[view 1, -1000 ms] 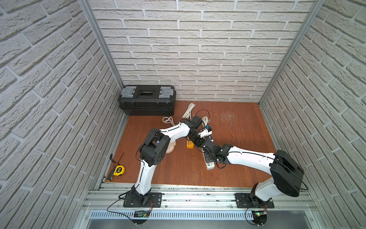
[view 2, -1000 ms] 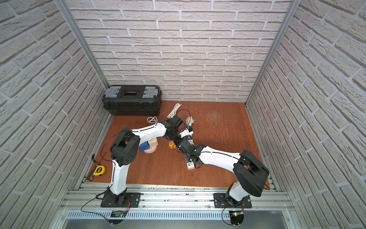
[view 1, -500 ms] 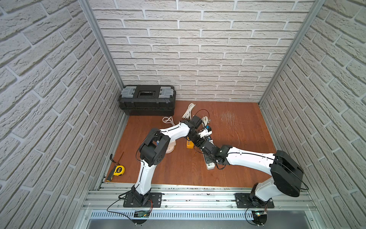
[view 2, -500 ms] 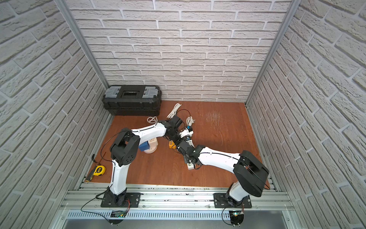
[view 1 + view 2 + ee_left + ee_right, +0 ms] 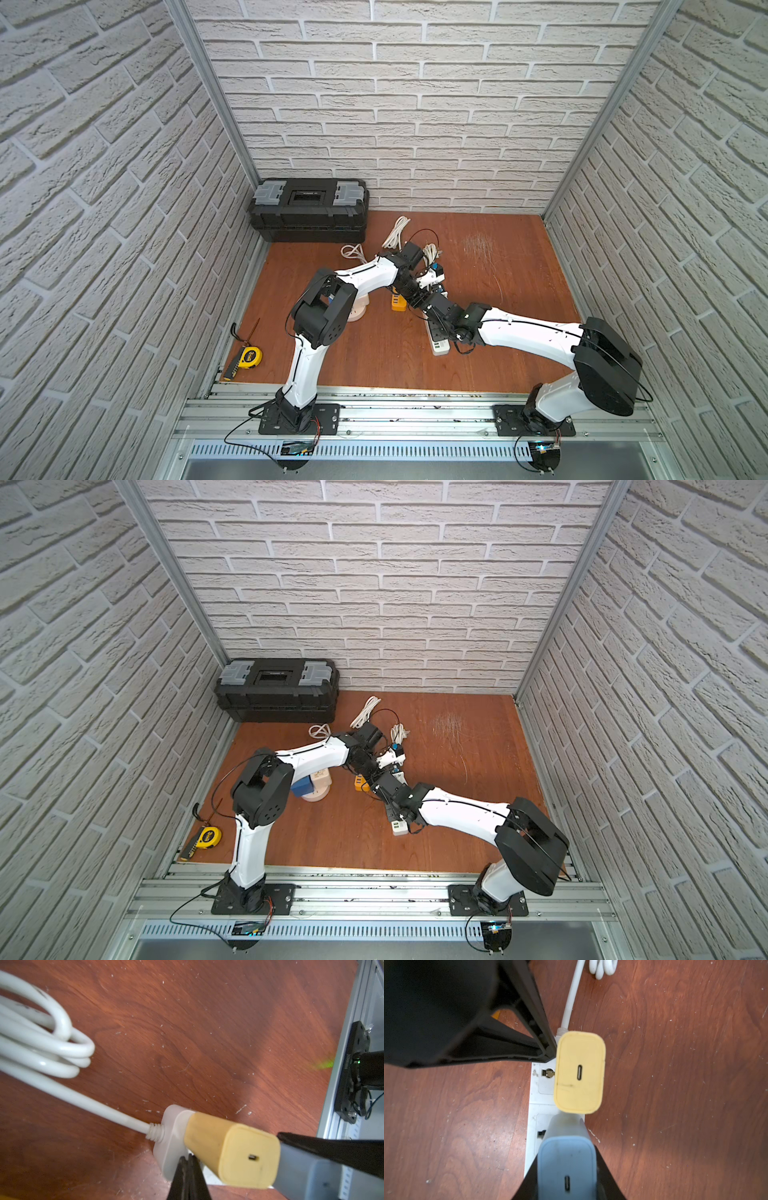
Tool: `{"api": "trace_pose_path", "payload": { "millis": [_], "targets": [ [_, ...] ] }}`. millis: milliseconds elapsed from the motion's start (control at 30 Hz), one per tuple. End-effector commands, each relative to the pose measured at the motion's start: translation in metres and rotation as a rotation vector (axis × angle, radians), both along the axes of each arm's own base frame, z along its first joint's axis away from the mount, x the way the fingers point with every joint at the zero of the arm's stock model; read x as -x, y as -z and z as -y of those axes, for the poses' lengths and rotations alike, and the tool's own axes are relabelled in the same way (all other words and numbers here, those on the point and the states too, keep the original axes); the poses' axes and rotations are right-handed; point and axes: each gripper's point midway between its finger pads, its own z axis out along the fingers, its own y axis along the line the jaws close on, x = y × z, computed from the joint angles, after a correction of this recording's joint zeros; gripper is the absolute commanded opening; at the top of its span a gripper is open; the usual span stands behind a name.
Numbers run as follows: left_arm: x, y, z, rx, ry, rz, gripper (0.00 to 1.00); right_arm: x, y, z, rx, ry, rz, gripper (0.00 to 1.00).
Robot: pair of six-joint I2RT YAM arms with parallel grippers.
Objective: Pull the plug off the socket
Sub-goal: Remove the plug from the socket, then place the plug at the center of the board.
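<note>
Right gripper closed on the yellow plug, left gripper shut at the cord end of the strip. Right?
No. The right wrist view shows the right gripper closed on the blue plug; the yellow plug stands ungripped beside it. The left gripper is shut at the cord end of the strip, as stated.

Bright, even light is falling from above in both top views, soft shadows are pooling on the floor (image 5: pixel 374 365), and the walls (image 5: pixel 415 104) are bowing toward the frame edges. In the wrist views the blue plug (image 5: pixel 566 1167) and white cable (image 5: pixel 41 1051) are blurring, and a green glint (image 5: pixel 324 1065) is flaring on the floor.
</note>
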Motion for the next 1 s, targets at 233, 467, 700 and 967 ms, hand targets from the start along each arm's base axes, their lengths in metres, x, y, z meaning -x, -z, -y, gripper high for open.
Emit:
{"api": "trace_pose_path", "payload": {
  "millis": [233,467,700,967],
  "targets": [
    [0.009,0.058,-0.034,-0.18,-0.03,-0.062,0.0,0.0,-0.031,0.014,-0.103,0.048,0.067,0.02],
    [0.009,0.059,-0.034,-0.179,-0.033,-0.064,0.0,-0.009,-0.049,0.068,-0.178,0.223,0.093,0.02],
    [0.008,0.058,-0.033,-0.177,-0.036,-0.061,0.0,-0.039,-0.049,0.131,-0.336,0.493,0.115,0.02],
    [0.007,0.058,-0.032,-0.175,-0.038,-0.06,0.0,-0.092,-0.035,0.199,-0.534,0.807,0.177,0.02]
  ]
}}
